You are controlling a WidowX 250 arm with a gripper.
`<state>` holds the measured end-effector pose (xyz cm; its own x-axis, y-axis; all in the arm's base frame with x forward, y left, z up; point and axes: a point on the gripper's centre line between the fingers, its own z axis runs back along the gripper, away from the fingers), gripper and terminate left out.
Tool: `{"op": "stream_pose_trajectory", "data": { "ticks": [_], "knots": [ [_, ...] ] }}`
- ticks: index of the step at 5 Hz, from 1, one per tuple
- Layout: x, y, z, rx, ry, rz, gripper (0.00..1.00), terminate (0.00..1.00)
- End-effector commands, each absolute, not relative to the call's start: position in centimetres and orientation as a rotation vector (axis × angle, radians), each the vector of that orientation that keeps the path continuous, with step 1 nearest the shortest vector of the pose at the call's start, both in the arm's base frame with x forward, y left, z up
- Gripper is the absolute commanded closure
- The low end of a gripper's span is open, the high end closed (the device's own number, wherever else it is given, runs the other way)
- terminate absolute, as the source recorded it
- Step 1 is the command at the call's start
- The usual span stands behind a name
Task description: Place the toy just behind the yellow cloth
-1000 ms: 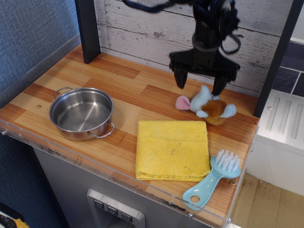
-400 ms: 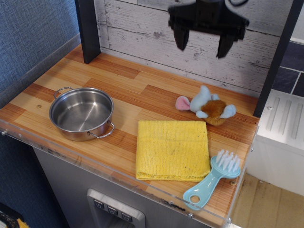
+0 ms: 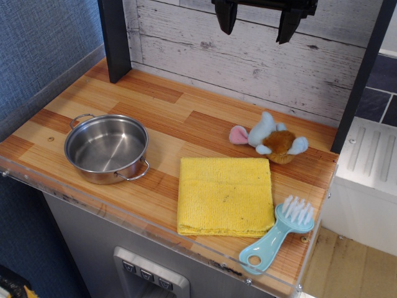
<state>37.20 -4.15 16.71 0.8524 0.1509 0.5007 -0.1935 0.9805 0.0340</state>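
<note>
The toy [image 3: 270, 139], a small plush with a brown body, pale blue limbs and one pink ear, lies on the wooden counter just behind the far right edge of the yellow cloth [image 3: 224, 195]. The cloth lies flat near the counter's front edge. My gripper [image 3: 257, 23] is open and empty, high above the counter at the top of the view, in front of the white plank wall. Only its two black fingers show. It is well above the toy and apart from it.
A steel pot [image 3: 107, 148] stands at the left of the counter [image 3: 173, 118]. A light blue plastic brush [image 3: 279, 234] lies at the front right corner, next to the cloth. A black post [image 3: 115, 38] stands at the back left and another at the right.
My open gripper has risen from just above the toy to the top of the view. The toy stays on the counter behind the cloth.
</note>
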Motion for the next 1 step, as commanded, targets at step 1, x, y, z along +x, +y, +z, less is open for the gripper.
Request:
{"op": "stream_pose_trajectory", "data": {
  "ticks": [1],
  "knots": [
    [36.14,-4.54,18.33,0.073,-0.565,0.178,0.00,1.00]
  ]
}}
